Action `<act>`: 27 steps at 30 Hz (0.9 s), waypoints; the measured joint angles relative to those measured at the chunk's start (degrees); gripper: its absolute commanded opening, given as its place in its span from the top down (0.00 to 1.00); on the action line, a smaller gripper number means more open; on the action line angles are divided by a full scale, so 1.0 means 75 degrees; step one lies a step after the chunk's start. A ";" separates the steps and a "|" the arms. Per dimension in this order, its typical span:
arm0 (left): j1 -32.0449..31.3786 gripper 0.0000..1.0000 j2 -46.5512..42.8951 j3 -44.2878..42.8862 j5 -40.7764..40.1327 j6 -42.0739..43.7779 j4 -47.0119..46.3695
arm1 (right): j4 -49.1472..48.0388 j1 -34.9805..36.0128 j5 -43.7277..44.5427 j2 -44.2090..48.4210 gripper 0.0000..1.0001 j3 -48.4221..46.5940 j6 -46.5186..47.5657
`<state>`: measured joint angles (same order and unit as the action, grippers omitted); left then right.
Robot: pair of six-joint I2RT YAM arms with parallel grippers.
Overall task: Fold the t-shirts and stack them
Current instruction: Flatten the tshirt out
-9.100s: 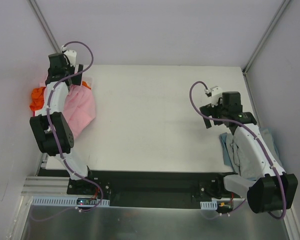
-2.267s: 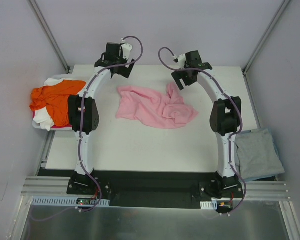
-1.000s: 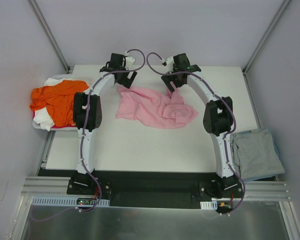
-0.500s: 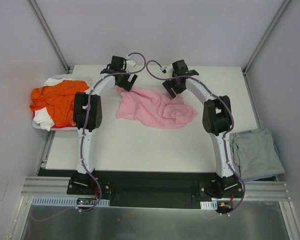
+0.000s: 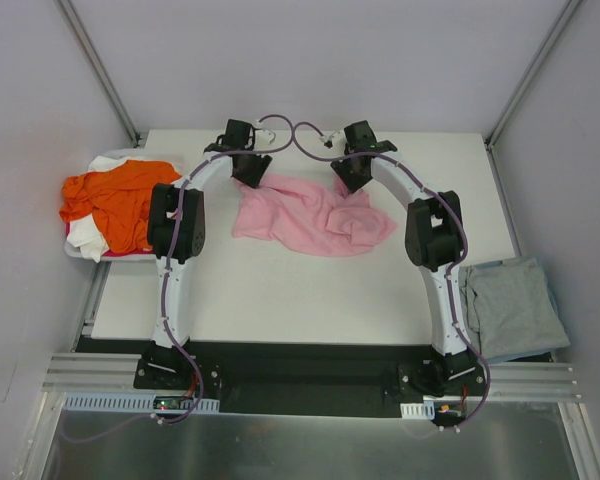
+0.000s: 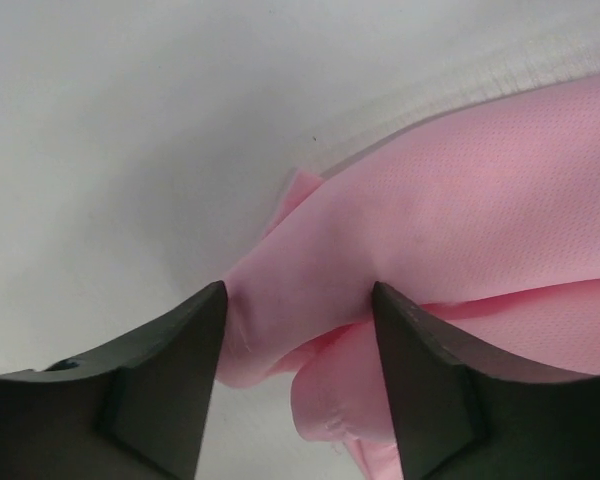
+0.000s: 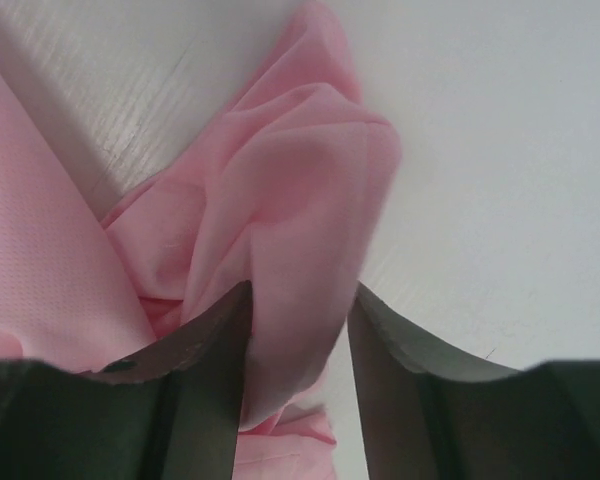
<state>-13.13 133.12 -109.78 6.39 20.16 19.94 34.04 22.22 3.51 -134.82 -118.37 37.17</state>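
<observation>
A crumpled light pink t-shirt (image 5: 310, 215) lies on the middle of the white table (image 5: 280, 290). My left gripper (image 5: 252, 172) is down at its back left corner. In the left wrist view the gripper (image 6: 298, 300) straddles a bunched corner of pink cloth (image 6: 480, 200), jaws apart. My right gripper (image 5: 348, 180) is at the shirt's back right corner. There a raised fold of the pink t-shirt (image 7: 280, 190) stands between the jaws of that gripper (image 7: 300, 300), with a gap on the right side. An orange t-shirt (image 5: 115, 195) lies over a white one (image 5: 100, 163) at the left.
A grey-blue t-shirt (image 5: 515, 305) lies flat off the table's right edge, near the right arm's base. The orange and white pile sits in a low tray (image 5: 75, 250) beyond the left edge. Grey walls close in on three sides.
Both grippers have come down onto the pink t-shirt's back corners and their jaws have narrowed around the cloth. The shirt itself has moved from the left side to the middle of the table.
</observation>
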 measured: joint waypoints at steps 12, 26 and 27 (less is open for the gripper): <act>-0.0006 1.00 0.0000 -0.0003 -0.0015 0.0029 -0.0006 | -0.0108 0.0003 0.0192 0.0012 0.99 0.0134 0.0050; -0.0009 1.00 -0.0664 -0.0734 -0.0813 0.0216 0.0029 | 0.0052 -0.0009 0.1253 0.1072 0.99 0.0216 0.0408; -0.0006 1.00 -0.0807 -0.0825 -0.0901 0.0239 0.0032 | 0.0082 -0.0015 0.1343 0.1221 0.99 0.0090 0.0466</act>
<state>-13.17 127.07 -115.96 -0.36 21.96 20.18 34.65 22.11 13.58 -125.67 -117.69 40.66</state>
